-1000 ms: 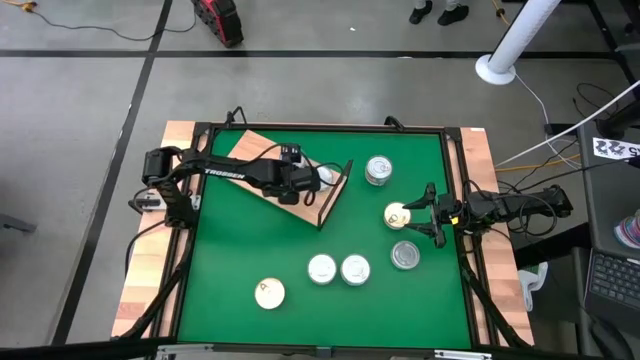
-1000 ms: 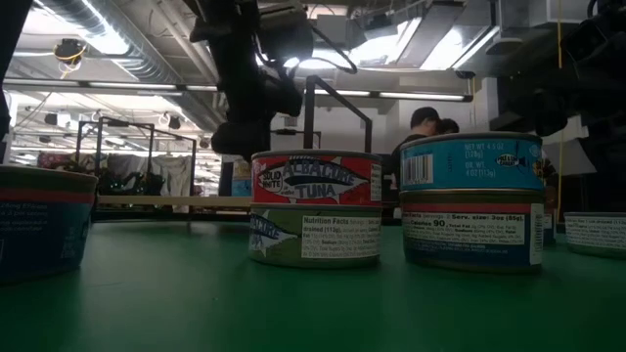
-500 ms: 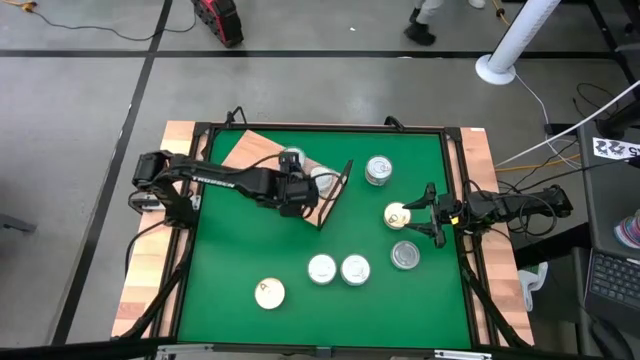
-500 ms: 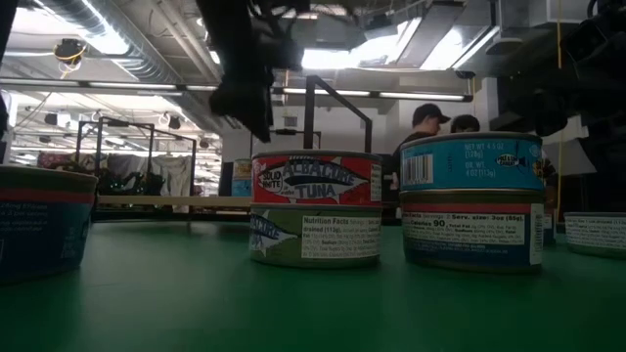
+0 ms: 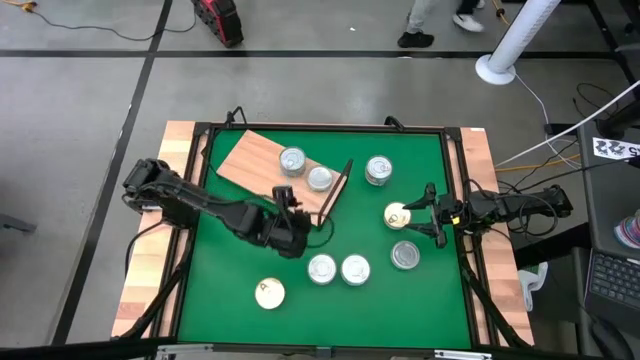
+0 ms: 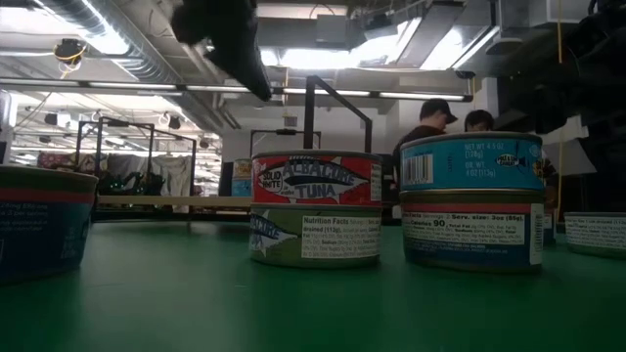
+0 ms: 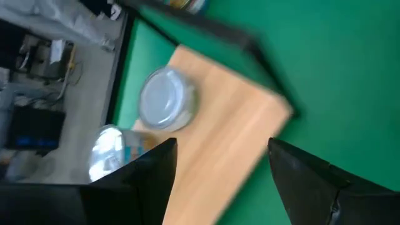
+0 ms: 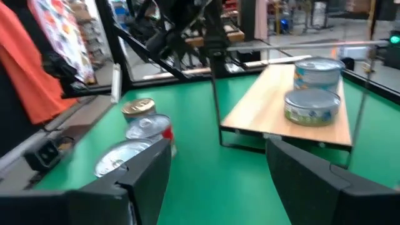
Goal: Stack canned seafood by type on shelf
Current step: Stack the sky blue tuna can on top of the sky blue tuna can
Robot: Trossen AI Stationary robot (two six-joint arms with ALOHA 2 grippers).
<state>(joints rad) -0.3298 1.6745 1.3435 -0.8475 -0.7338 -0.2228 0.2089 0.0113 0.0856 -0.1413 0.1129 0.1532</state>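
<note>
The light-brown shelf board [image 5: 262, 157] lies at the far left of the green mat, its black wire frame end [image 5: 340, 185] toward the middle. Two silver-topped tins [image 5: 292, 160] [image 5: 319, 178] stand on the board; both also show in the left wrist view [image 7: 165, 100]. My left gripper [image 5: 297, 240] is open and empty over the mat, near of the shelf. My right gripper [image 5: 428, 216] is open at the right, its fingers just right of a gold-topped tin [image 5: 397, 214], touching nothing. Other tins stand on the mat, with two stacks of two [image 6: 315, 205] [image 6: 471, 200].
Loose tins stand at the far right [image 5: 378, 170], near right [image 5: 405, 255] and near left [image 5: 269, 292]. A black rail [image 5: 320, 128] frames the mat. People stand in the room beyond [image 6: 430, 117].
My left gripper has drawn back from over the shelf board toward the table's near edge and now hangs over the mat. The tin it covered on the board now stands uncovered beside the other one.
</note>
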